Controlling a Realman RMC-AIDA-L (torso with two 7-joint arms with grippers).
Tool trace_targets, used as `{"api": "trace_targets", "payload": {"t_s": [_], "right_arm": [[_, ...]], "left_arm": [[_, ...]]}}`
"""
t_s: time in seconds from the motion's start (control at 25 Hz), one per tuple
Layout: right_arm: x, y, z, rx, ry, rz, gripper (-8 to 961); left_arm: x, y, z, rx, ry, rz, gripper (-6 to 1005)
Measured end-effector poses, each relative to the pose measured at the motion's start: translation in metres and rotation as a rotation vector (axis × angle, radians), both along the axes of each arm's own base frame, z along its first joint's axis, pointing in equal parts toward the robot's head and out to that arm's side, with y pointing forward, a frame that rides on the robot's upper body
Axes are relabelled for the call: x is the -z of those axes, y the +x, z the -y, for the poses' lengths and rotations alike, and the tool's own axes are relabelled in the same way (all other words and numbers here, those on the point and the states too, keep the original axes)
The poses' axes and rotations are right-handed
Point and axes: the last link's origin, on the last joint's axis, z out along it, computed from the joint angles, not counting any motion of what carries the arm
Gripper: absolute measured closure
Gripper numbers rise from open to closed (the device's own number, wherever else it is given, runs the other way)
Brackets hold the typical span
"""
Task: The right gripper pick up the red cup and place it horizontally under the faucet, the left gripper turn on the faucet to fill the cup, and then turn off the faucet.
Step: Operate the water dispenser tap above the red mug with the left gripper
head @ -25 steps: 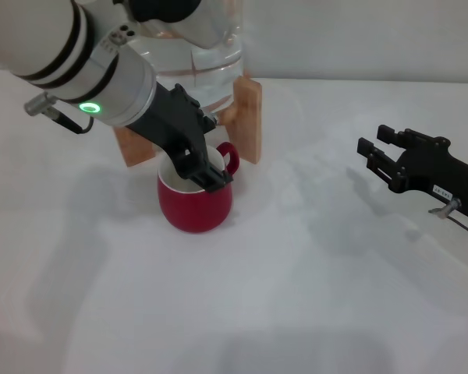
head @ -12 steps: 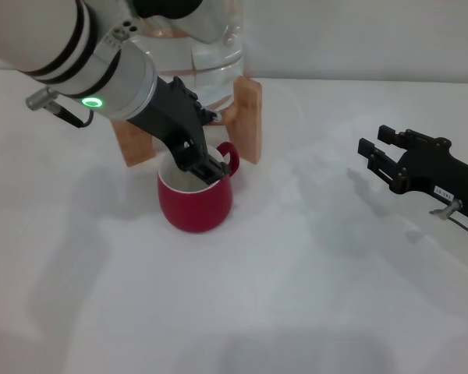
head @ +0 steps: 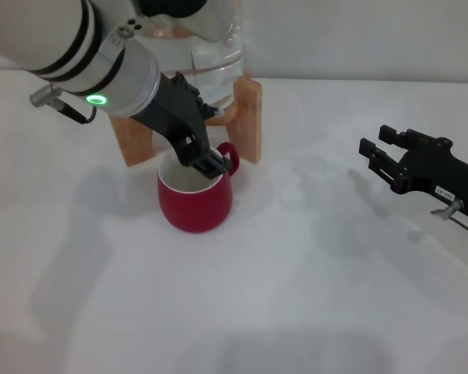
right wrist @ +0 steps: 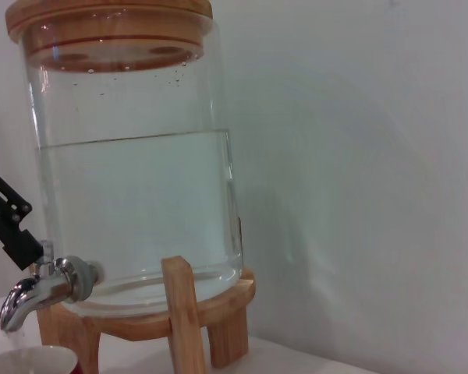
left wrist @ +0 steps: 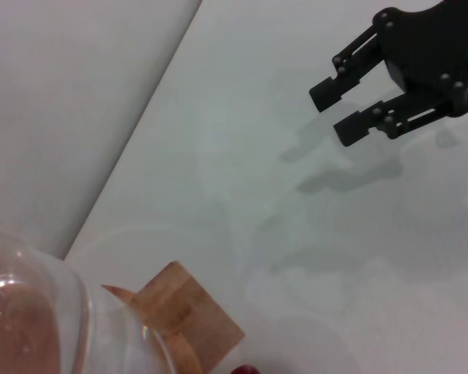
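Two arms share the work here, and the left one is much nearer to the tap. The rounded red ceramic cup with white inside (head: 195, 199) stands upright on the white surface (head: 312, 296), toward its far left part, just in front of the wooden stand (head: 248, 118) of the clear glass water jar (right wrist: 132, 156). The small shiny chrome faucet (right wrist: 40, 288) points its spout down over the cup's rim, and a little water seems to fall from it. The black left gripper with the green light (head: 196, 148) reaches down over the cup's mouth, at the faucet; whether its fingers are open or closed on the lever I cannot tell. The black right gripper (left wrist: 345, 104) rests well apart, near the right edge, its fingers spread and holding nothing. I judge the lever lies just behind the left fingers, so closing the tap belongs to this arm.
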Motion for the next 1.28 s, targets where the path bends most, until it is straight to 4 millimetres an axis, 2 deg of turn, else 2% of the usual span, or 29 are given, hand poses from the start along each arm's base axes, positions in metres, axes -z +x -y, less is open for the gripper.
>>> {"api": "trace_targets", "payload": {"t_s": [1.28], "right_arm": [[0.0000,0.0002,0.0002,0.001,0.000,0.000,559]], "left_arm": [[0.0065,0.0045,-0.0057,0.015,0.044,-0.027,251]]}}
